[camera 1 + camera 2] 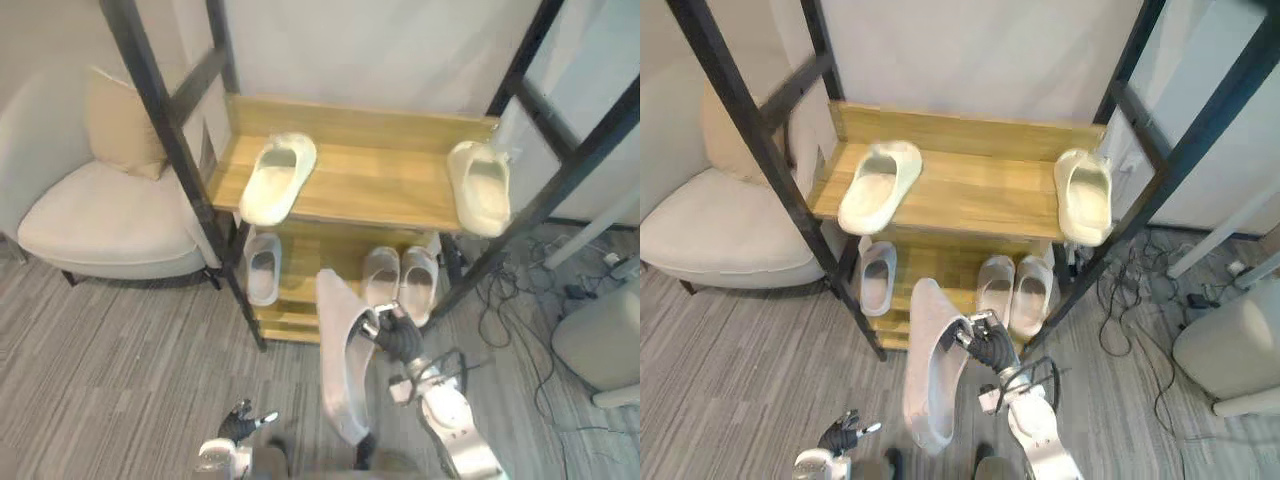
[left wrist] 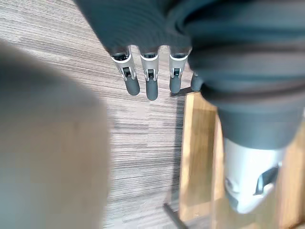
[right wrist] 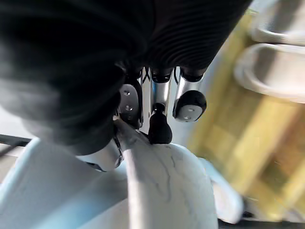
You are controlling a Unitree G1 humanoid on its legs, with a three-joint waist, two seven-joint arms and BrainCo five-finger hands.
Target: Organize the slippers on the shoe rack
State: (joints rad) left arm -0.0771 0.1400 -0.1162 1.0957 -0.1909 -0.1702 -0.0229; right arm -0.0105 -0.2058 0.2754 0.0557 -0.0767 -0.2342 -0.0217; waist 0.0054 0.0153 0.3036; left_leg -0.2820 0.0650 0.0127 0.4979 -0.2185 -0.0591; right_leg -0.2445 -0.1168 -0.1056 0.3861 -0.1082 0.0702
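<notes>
I see the pale grey foam slipper (image 1: 338, 370) held on end in front of the black-framed wooden shoe rack (image 1: 370, 170), just short of its lower shelf. My right hand (image 1: 395, 335) has it: the fingers (image 3: 159, 131) and thumb are curled onto the slipper's rim in a pinch. On that lower shelf sit a single white slipper (image 1: 263, 268) to the left and a white pair (image 1: 400, 280) side by side to the right. The top shelf carries two cream slippers well apart, one at the left end (image 1: 277, 177) and one at the right end (image 1: 480, 187). My left hand (image 1: 240, 420) hangs low over the grey striped floor (image 1: 120, 370), fingers straight and holding nothing. A cream armchair (image 1: 110, 220) stands left of the rack.
</notes>
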